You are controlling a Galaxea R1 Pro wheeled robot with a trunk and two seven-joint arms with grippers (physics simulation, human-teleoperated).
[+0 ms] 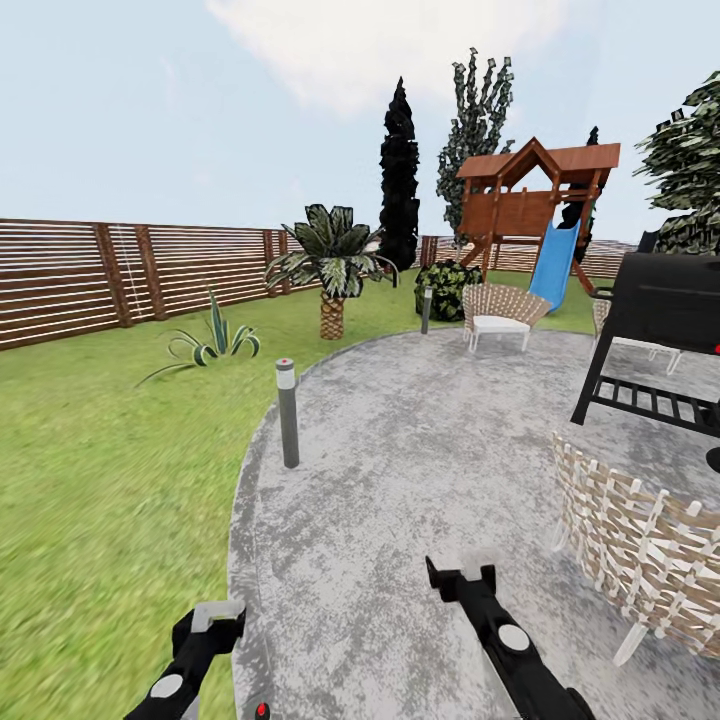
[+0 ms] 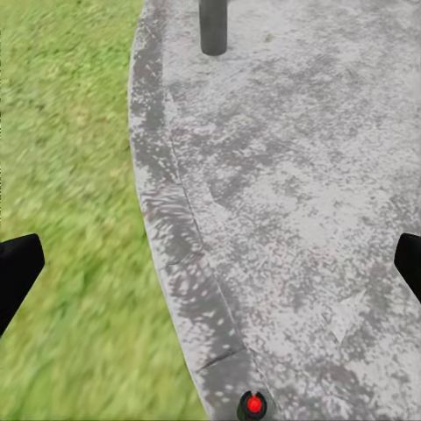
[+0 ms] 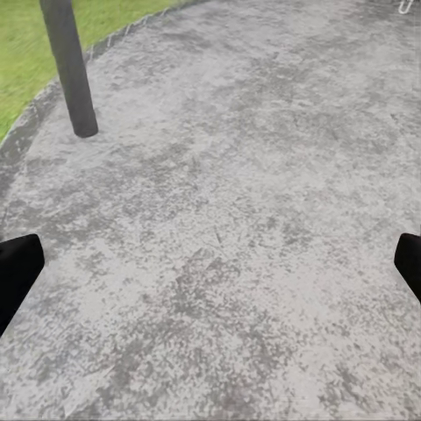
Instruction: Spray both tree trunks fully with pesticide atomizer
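Underfoot: grey paving (image 1: 400,470) curving beside the lawn (image 1: 90,480) of the garden, ringed by a brown slat fence (image 1: 120,275).
Left gripper (image 1: 215,625): low at the paving's edge, fingers spread wide apart with nothing between them; in the left wrist view one dark fingertip (image 2: 16,272) sits over grass, the other over stone.
Right gripper (image 1: 462,582): over bare paving, jaws parted wide and empty; the right wrist view shows a fingertip (image 3: 17,276) at each side of the grey surface.
Bollard post (image 1: 287,412): upright just inside the paving's edge, ahead of the left gripper, apart from it.
Trees: one mottled green-and-white crown (image 1: 478,120) rises behind the wooden playset (image 1: 535,205), well apart from both grippers; another crown (image 1: 690,165) shows at the far right. Their trunks are hidden.
Other plants: short palm (image 1: 333,265), dark conifer (image 1: 399,175).
Furniture: wicker chair (image 1: 640,545) just right of the right arm, black grill (image 1: 665,330) beyond it, a second wicker chair (image 1: 500,315) farther off.
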